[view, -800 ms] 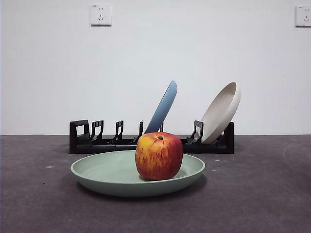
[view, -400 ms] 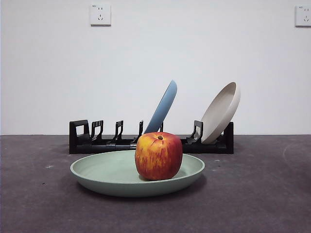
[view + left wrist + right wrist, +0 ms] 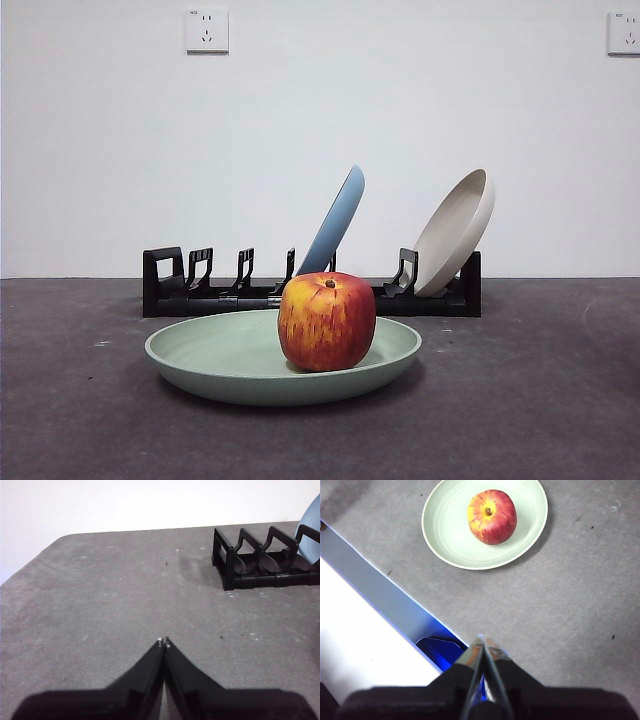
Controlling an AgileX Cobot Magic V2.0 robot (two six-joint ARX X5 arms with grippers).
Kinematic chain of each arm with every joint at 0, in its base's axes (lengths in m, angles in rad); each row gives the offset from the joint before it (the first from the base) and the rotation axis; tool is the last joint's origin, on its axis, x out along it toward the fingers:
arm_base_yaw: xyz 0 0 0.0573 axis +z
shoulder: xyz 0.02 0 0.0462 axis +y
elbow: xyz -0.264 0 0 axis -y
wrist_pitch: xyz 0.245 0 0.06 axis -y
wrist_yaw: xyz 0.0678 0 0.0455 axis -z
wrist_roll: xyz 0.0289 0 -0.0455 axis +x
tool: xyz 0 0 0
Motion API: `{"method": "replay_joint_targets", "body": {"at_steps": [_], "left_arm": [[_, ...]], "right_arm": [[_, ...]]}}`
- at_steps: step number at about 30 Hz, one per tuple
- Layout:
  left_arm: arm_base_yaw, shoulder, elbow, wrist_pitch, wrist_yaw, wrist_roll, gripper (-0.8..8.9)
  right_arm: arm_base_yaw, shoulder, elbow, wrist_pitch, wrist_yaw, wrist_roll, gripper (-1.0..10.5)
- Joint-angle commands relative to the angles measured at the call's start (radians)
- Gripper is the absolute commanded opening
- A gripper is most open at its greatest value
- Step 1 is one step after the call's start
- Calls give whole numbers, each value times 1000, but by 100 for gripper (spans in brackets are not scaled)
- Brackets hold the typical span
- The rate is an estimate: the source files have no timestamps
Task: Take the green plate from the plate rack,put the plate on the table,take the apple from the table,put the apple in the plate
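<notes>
Behind the bench you see a plain white wall [image 3: 320,120], evenly lit, filling the upper half of the front frame. One white power socket [image 3: 207,30] sits at upper left, and a second socket [image 3: 624,32] is cut by the upper right edge.

The apple [image 3: 327,322] sits stem up in the green plate [image 3: 220,362], right of its centre. The plate lies flat on the tabletop [image 3: 520,410]. Behind it stands the rack [image 3: 200,288], holding a blue plate [image 3: 335,222] and a beige plate [image 3: 455,232], both leaning right.
</notes>
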Motion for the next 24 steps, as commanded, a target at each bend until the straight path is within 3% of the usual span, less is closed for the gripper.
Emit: {"method": "replay_joint_targets", "body": {"at_steps": [1, 5, 8, 10, 13, 18, 24], "left_arm": [[3, -1, -13, 2, 0, -7, -4], [3, -1, -13, 2, 0, -7, -4], [3, -1, -13, 3, 0, -7, -4], [3, -1, -13, 3, 0, -7, -4], [3, -1, -13, 3, 2, -7, -4], [3, -1, -13, 3, 0, -7, -4], [3, -1, -13, 3, 0, -7, -4]], "right_arm": [[2, -1, 0, 5, 2, 9, 1], [-8, -4, 0, 6, 7, 1, 1], [-90, -42, -4, 32, 25, -66, 1], [-167, -80, -24, 125, 12, -62, 1], [-307, -171, -93, 296, -77, -59, 1], [-515, -332, -287, 530, -104, -63, 1], [-639, -494, -563, 795, -99, -62, 1]]}}
